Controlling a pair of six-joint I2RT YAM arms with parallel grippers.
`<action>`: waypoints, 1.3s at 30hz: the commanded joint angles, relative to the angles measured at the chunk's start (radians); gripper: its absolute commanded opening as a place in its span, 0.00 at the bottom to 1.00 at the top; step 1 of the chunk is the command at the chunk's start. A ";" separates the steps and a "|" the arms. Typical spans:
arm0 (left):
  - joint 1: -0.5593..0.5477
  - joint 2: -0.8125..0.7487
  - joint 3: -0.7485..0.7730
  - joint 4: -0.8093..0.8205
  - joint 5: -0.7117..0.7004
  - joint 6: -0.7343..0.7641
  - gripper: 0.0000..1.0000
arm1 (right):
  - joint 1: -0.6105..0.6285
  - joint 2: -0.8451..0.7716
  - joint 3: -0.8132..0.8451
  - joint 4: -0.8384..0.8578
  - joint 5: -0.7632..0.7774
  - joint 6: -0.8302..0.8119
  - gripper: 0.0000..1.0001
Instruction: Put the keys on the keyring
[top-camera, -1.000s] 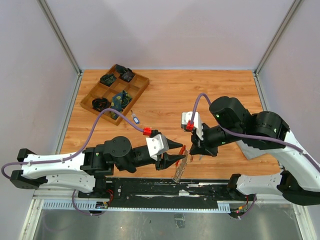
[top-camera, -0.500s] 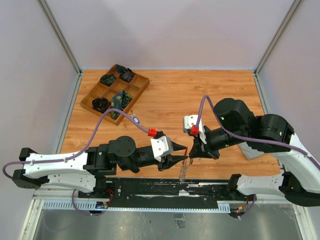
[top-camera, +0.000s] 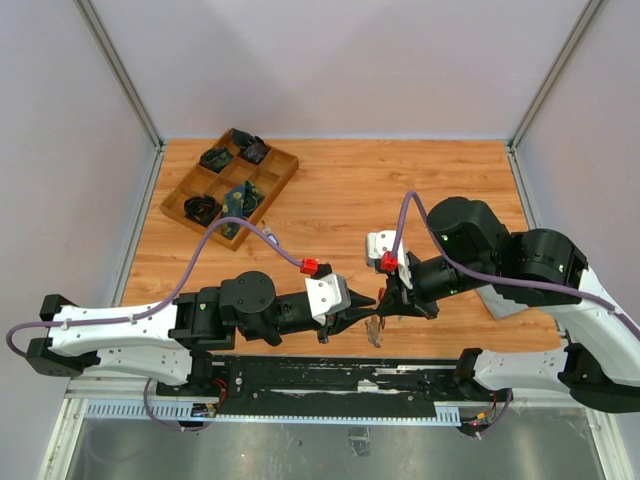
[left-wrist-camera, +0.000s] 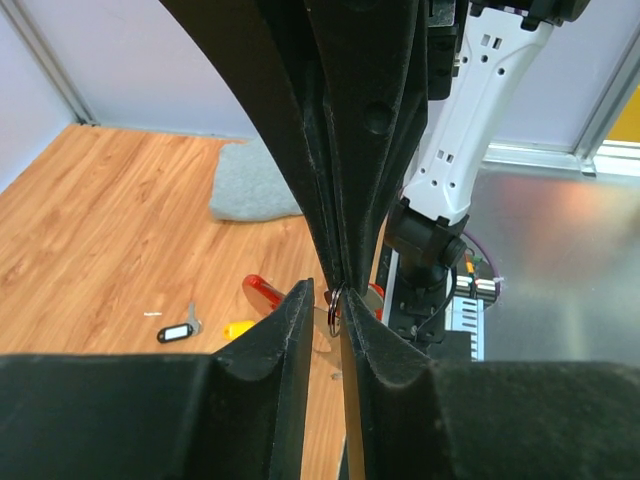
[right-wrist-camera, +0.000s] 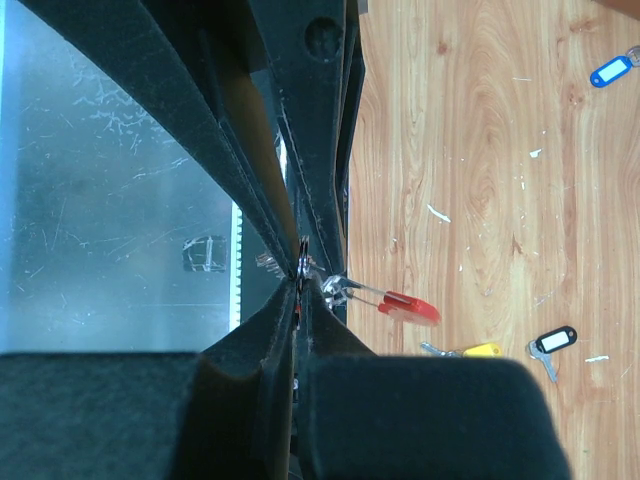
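Note:
The keyring's small metal ring (right-wrist-camera: 303, 262) is pinched edge-on in my shut right gripper (right-wrist-camera: 300, 285) high above the table's near edge. A silvery clasp and a red plastic piece (right-wrist-camera: 408, 307) hang from it; from above the keyring (top-camera: 375, 332) dangles below the two meeting grippers. My left gripper (left-wrist-camera: 335, 312) faces the right one, its fingers (left-wrist-camera: 290, 340) a narrow gap apart on either side of the ring (left-wrist-camera: 335, 305). A yellow-headed key (right-wrist-camera: 480, 350) lies on the wood below. Its yellow head (left-wrist-camera: 238, 327) sits beside the red piece (left-wrist-camera: 262, 292).
A black-tagged key (right-wrist-camera: 553, 340) lies near the yellow one, and a blue-tagged key (right-wrist-camera: 610, 70) farther off. A wooden compartment tray (top-camera: 283, 158) with dark items stands at the back left. A grey cloth (left-wrist-camera: 250, 180) lies under the right arm. The metal base rail (top-camera: 300, 375) runs along the near edge.
The left gripper has stayed beside the right gripper and its fingers have narrowed around the ring. The right gripper dropped slightly toward the near edge, still holding the keyring.

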 joint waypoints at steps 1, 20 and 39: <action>0.003 0.006 0.033 0.004 0.010 0.011 0.22 | 0.020 -0.018 -0.003 0.032 -0.006 -0.010 0.01; 0.003 -0.006 0.029 0.018 -0.011 0.013 0.01 | 0.021 -0.035 -0.006 0.077 0.035 0.016 0.09; 0.004 -0.143 -0.111 0.210 -0.085 -0.043 0.00 | 0.020 -0.251 -0.246 0.467 0.226 0.404 0.37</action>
